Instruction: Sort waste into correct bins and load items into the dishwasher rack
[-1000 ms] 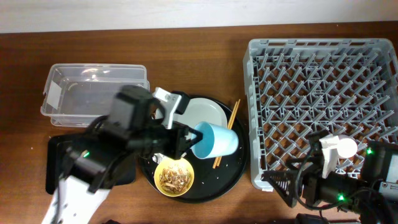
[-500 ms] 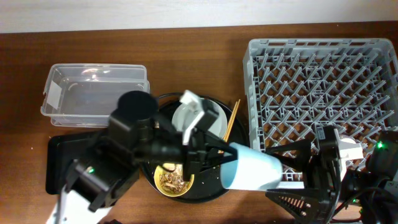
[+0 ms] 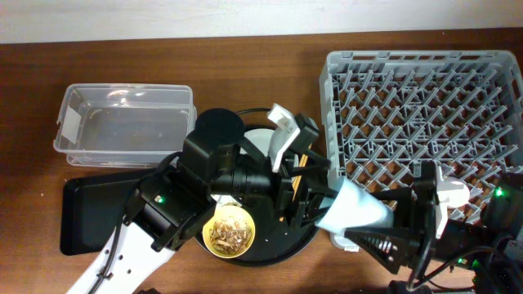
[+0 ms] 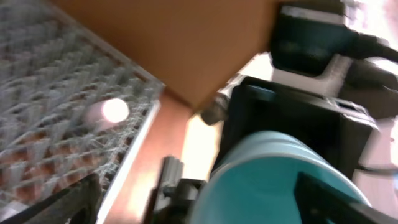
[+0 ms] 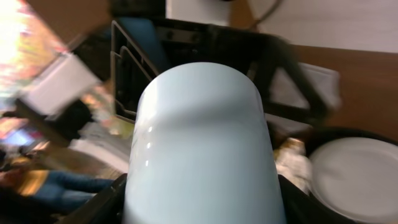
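Note:
The blue cup [image 3: 353,214] hangs on its side over the gap between the round black tray and the dishwasher rack [image 3: 425,106]. My right gripper [image 3: 377,233] is shut on it; in the right wrist view the cup [image 5: 202,143] fills the space between both fingers [image 5: 99,200]. My left gripper [image 3: 306,200] stands open around the cup's other end [image 4: 273,180], its fingers [image 4: 339,200] spread wide. The yellow bowl [image 3: 229,231] holds beige scraps. The pale plate [image 3: 260,140] and chopsticks [image 3: 299,162] are mostly hidden under the left arm.
The clear tub [image 3: 122,122] sits at the back left, the shallow black tray [image 3: 90,212] in front of it. The round black tray [image 3: 282,242] holds the bowl and plate [image 5: 354,174]. A crumpled white napkin [image 5: 292,160] lies beside the plate.
The left arm carried the blue cup rightward off the round tray toward the rack. The right gripper rose to meet it and closed on it; the left jaws opened.

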`<state>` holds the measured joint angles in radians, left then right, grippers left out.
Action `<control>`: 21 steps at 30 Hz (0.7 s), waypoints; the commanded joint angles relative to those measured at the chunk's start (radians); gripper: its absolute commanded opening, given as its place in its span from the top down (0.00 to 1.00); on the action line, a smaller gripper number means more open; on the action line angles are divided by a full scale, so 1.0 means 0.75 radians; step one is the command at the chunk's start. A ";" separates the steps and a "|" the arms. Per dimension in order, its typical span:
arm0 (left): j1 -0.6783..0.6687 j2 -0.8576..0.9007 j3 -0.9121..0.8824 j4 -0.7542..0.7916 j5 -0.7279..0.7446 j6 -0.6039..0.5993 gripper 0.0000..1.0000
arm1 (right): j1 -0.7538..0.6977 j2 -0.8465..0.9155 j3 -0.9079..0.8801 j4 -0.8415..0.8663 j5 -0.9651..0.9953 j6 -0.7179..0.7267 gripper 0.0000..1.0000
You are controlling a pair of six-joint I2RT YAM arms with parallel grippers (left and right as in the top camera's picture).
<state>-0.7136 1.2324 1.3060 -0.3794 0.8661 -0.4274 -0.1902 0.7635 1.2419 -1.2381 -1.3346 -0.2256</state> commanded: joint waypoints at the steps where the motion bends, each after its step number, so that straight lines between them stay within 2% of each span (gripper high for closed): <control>1: 0.049 0.002 0.010 -0.177 -0.163 0.003 0.00 | -0.001 0.007 0.005 0.036 0.485 0.224 0.46; 7: 0.150 0.002 0.010 -0.506 -0.219 0.024 0.00 | -0.001 0.034 0.005 -0.069 1.680 0.790 0.45; 10: 0.150 0.002 0.010 -0.538 -0.220 0.039 0.00 | -0.001 0.139 0.005 -0.177 1.943 0.842 0.45; 13: 0.150 0.002 0.010 -0.542 -0.220 0.039 0.00 | -0.001 0.417 0.005 -0.271 2.005 0.841 0.44; 14: 0.150 0.002 0.010 -0.545 -0.219 0.039 0.00 | -0.001 0.515 0.005 -0.278 1.999 0.841 0.40; 15: 0.150 0.002 0.010 -0.555 -0.220 0.039 0.00 | -0.001 0.681 0.005 -0.278 1.917 0.792 0.38; 18: 0.150 0.002 0.010 -0.557 -0.220 0.039 0.00 | -0.001 0.926 0.005 -0.258 1.847 0.747 0.36; 19: 0.150 0.002 0.010 -0.558 -0.220 0.039 0.00 | -0.001 0.969 0.005 -0.239 1.798 0.703 0.30; 20: 0.150 0.002 0.010 -0.558 -0.219 0.039 0.00 | -0.001 0.988 0.005 -0.223 1.780 0.694 0.15; 21: 0.150 0.002 0.010 -0.558 -0.219 0.038 0.00 | -0.003 0.983 0.006 -0.181 1.779 0.695 0.09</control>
<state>-0.6052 1.2381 1.3071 -0.7994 0.7017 -0.4152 -0.1909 1.5051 1.2423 -1.4067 0.0299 0.3161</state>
